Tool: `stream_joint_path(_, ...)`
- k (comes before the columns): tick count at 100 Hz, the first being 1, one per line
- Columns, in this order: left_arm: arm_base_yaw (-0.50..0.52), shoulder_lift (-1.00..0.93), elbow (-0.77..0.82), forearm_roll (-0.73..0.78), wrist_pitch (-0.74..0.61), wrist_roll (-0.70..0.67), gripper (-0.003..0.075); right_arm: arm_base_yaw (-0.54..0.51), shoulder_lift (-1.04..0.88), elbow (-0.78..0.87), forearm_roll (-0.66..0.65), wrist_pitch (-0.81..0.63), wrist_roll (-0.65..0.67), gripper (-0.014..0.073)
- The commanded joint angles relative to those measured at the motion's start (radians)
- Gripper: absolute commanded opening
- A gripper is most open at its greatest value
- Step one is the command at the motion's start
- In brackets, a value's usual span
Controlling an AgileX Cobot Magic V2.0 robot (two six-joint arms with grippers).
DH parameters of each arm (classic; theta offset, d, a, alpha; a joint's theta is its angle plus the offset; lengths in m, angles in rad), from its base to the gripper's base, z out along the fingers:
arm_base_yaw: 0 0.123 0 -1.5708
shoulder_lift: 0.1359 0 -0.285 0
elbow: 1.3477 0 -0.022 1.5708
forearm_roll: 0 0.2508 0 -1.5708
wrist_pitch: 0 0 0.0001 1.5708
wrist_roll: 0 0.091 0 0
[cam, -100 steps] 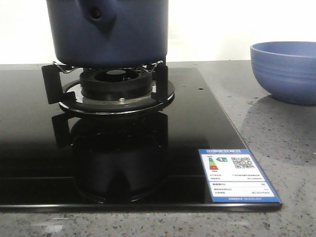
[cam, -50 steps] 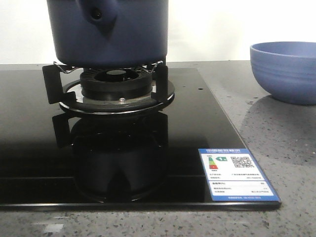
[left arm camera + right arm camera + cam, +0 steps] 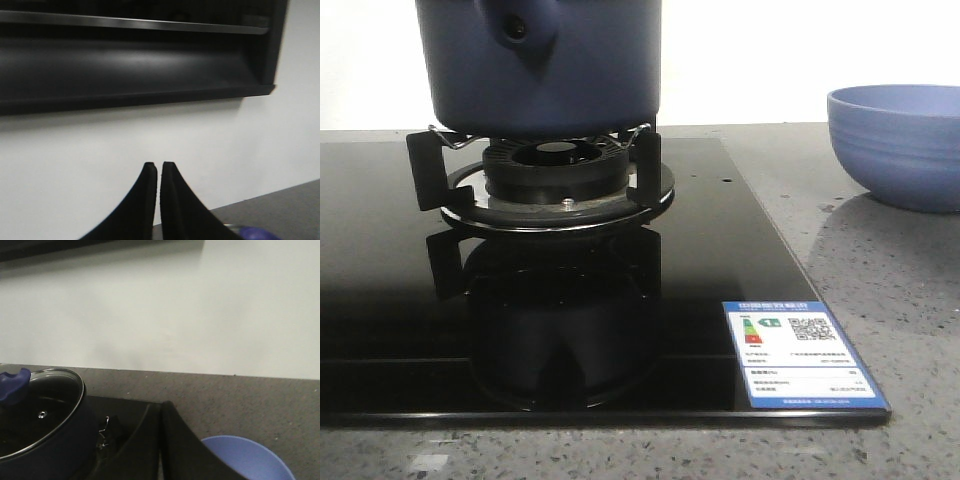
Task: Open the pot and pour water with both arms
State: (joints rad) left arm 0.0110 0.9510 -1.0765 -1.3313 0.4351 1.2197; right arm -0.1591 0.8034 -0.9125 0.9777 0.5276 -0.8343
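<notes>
Dark blue pot [image 3: 545,65] with glass lid [image 3: 37,410] sits on the burner [image 3: 555,175] — light-blue bowl [image 3: 900,145] well apart beside it — both the left gripper [image 3: 158,172] and right gripper [image 3: 161,440] have jaws closed, holding nothing.

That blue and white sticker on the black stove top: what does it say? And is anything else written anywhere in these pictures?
Sticker on the stove top: header line, too small and blurred to read.
Same sticker: a coloured arrow chart and a QR code, no legible words.
Same sticker: rows of small print below, too blurred to read.
Pot, bowl, wall: no writing visible.
</notes>
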Motion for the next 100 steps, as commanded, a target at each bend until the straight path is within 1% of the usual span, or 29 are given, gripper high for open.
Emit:
stream_joint_path(1,0.003,-0.122,0.103,-0.043,-0.153,0.022,-0.0020,-0.004,-0.121,0.103,0.119,-0.133,-0.146,-0.0059)
stream_joint_path(5,0.003,-0.173,0.179,-0.043,-0.197,0.032,-0.0020,-0.004,-0.182,0.156,0.125,-0.161,-0.172,-0.0059)
stream_joint_path(12,0.003,-0.275,0.300,-0.049,-0.247,0.032,-0.0020,-0.004,-0.278,0.255,0.125,-0.178,-0.174,-0.0060)
stream_joint_path(18,0.003,-0.360,0.401,-0.052,-0.255,0.032,-0.0020,-0.004,-0.356,0.347,0.127,-0.171,-0.174,-0.0063)
stream_joint_path(27,0.003,-0.472,0.527,-0.052,-0.257,0.032,-0.0020,-0.004,-0.448,0.442,0.128,-0.156,-0.174,-0.0063)
stream_joint_path(43,0.003,-0.630,0.684,-0.058,-0.259,0.032,-0.0020,-0.004,-0.579,0.559,0.128,-0.154,-0.174,-0.0063)
stream_joint_path(61,0.003,-0.709,0.762,-0.104,-0.259,0.032,-0.0020,-0.004,-0.624,0.603,0.130,-0.152,-0.174,-0.0063)
stream_joint_path(100,0.003,-0.712,0.809,-0.104,-0.259,0.032,-0.0020,-0.004,-0.624,0.606,0.130,-0.150,-0.174,-0.0063)
